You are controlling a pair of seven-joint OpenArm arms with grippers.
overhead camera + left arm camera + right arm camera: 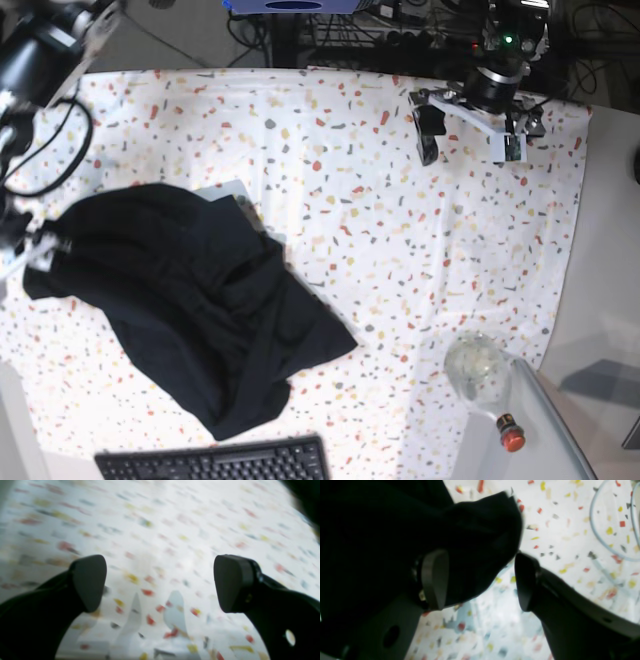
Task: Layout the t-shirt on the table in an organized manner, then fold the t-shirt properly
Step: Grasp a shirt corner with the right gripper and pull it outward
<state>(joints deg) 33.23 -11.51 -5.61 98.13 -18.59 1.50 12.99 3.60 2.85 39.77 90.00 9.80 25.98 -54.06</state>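
With both tools parted, the right tool [480, 580] should regrip the crumpled t-shirt [190, 300] at frame left and spread it flat on the desk [420, 230].

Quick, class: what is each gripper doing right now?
Left gripper: open, holding nothing.
Right gripper: open, with the t-shirt between its jaws, not clamped.

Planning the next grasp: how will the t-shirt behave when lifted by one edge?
Likely floppy: the t-shirt lies crumpled in soft folds on the table. It would probably drape and sag from the pinch, and dragging it may bunch it further.
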